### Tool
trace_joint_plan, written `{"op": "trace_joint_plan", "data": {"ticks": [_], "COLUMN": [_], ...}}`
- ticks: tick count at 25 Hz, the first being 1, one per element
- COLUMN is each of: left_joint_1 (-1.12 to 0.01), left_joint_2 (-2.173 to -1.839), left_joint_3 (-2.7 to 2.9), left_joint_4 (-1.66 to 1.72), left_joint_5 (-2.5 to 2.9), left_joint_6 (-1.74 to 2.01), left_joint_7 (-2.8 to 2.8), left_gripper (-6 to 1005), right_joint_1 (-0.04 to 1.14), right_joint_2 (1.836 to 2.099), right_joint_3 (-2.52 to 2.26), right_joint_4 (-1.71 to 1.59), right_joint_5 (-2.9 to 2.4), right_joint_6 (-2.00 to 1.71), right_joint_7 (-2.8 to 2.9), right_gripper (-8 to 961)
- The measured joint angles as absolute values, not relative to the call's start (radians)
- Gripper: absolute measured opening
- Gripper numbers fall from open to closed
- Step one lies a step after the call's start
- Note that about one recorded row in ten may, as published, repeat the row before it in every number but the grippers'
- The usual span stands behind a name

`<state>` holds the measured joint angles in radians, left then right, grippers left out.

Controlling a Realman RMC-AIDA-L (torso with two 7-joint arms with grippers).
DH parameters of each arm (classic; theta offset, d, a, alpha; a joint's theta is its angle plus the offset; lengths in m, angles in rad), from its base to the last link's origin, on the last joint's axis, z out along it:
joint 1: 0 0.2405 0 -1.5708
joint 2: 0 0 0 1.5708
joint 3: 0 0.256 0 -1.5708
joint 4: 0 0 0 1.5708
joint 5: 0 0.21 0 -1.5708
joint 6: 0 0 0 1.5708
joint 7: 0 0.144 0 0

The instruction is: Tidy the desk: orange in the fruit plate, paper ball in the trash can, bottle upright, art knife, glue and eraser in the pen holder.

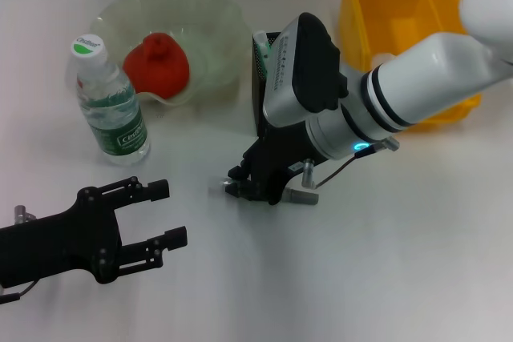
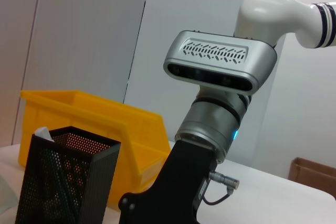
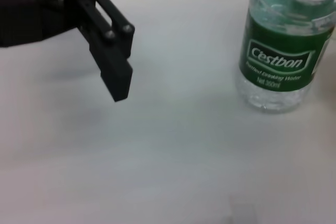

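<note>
Nearest the robot, the left tool (image 1: 172, 214), black and skeletal, hovers low over the pale surface (image 1: 385, 278) at the near left, its two fingers (image 1: 158, 189) spread apart with nothing between them. The right wrist view shows the same finger pair (image 3: 113, 59) from the far side, hanging above bare surface.

A little farther in, near the middle, the right tool (image 1: 232, 186) points down at the surface at the end of its white and silver arm (image 1: 401, 90). Its tip sits just in front of the pen holder, with a small pale glint at it, and it is most likely holding something small, but whether its fingers are spread or closed cannot be told. The left wrist view shows the silver wrist housing (image 2: 220, 61) above the black tool body.

To the left stands the clear plastic water bottle with a green label and white cap (image 1: 111, 103), upright on the surface, just in front of the plate.

Behind the right tool stands the black mesh pen holder (image 1: 263, 78), upright, something pale showing at its rim.

Farther back on the left lies the pale green wavy glass fruit plate (image 1: 212, 18), with the reddish-orange fruit (image 1: 157, 63) resting in it. At the far right sits the yellow plastic bin (image 1: 393, 14), partly hidden by the right arm.
</note>
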<state>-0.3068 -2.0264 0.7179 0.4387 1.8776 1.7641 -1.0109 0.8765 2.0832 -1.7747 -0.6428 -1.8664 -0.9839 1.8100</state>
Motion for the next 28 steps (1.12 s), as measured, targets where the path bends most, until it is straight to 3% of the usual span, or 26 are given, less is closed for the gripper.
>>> {"op": "trace_joint_plan", "data": {"ticks": [28], "left_joint_1": [-0.307], "left_joint_2": [-2.025], "left_joint_3": [0.709], "left_joint_4": [0.44], "left_joint_5": [1.876], "left_joint_6": [1.764], "left_joint_7": [-1.016], "left_gripper": [738], "right_joint_1": [0.821], "right_joint_2": [2.08], "right_joint_3": [-1.645], "right_joint_4": [-0.717], "right_joint_5": [-1.909], "right_joint_6": [-1.076], "right_joint_7": [1.798], "right_gripper": [173]}}
